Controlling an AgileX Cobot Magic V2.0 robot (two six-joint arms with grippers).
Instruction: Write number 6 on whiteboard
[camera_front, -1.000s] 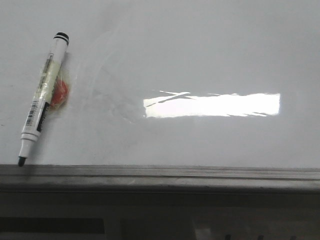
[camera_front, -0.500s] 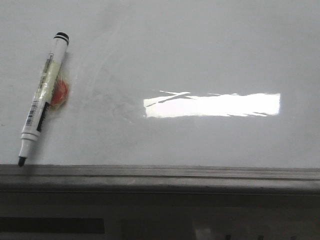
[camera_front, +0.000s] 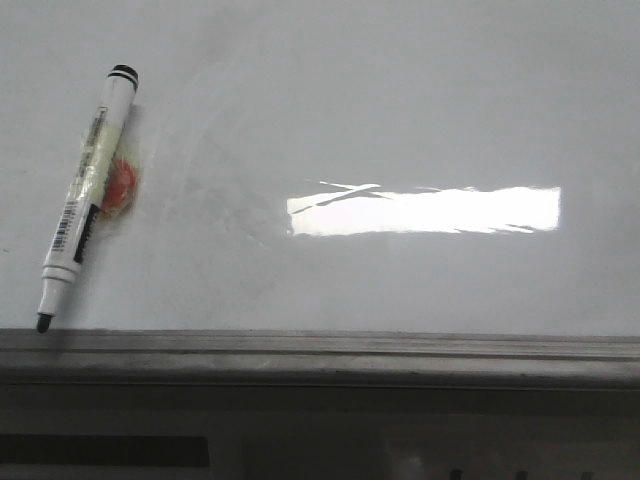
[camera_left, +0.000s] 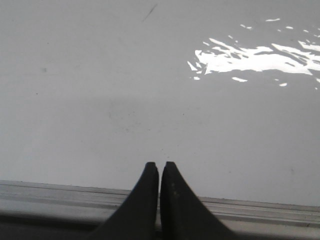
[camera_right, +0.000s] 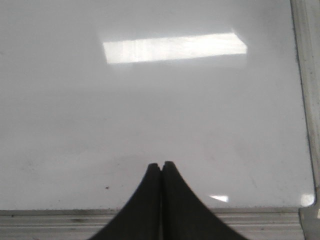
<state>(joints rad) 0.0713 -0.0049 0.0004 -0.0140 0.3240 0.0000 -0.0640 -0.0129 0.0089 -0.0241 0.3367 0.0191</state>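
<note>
The whiteboard (camera_front: 400, 120) fills your view, glossy and bare: no number 6 is on it yet, so all the writing is left, by my reading. The marker (camera_front: 85, 200) lies uncapped at the near left, tip by the grey rail (camera_front: 330, 350); its label is unreadable. Left gripper (camera_left: 159, 167) and right gripper (camera_right: 161, 166) are pressed closed, holding nothing.

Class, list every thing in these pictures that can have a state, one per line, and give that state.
whiteboard: no 6 written, faint wipe smudges only.
marker: uncapped, lying on the board, tip toward the rail.
left gripper: shut, empty.
right gripper: shut, empty.
</note>
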